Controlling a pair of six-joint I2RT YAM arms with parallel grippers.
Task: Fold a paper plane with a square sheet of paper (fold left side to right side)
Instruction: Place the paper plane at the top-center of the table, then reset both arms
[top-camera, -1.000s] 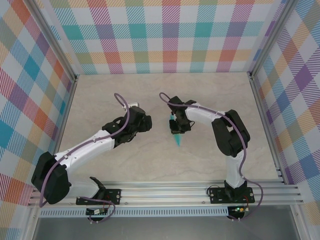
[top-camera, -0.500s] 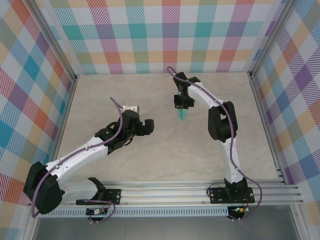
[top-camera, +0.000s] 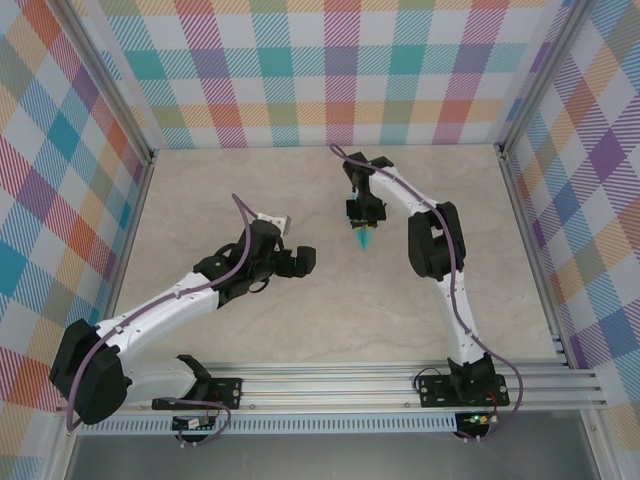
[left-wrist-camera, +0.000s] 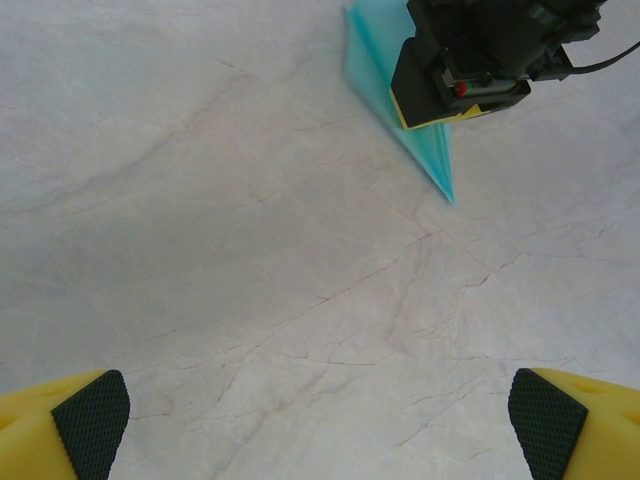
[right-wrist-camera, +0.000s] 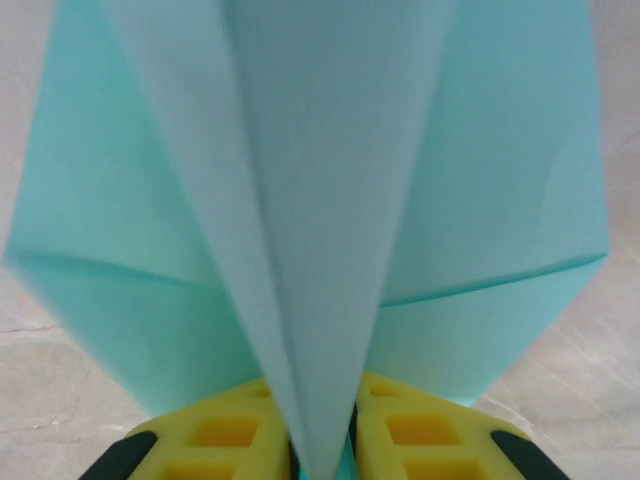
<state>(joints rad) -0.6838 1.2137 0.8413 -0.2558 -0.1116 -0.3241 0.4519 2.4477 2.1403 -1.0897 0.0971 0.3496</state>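
The folding is judged finished. A slim paper plane (top-camera: 362, 238), with a sharp nose and a centre crease, is held in the far half of the table (top-camera: 220, 190), about midway between its left and right edges. Its nose is pointed toward the near edge. The right jaws are almost closed on its keel, with a yellow finger (right-wrist-camera: 230, 432) pressed on each side. The left jaws are spread fully wide and hold nothing, well apart from the plane. The release is judged to remain. For it, the right jaws must be opened cleanly, so the thin paper is neither snagged nor crushed.
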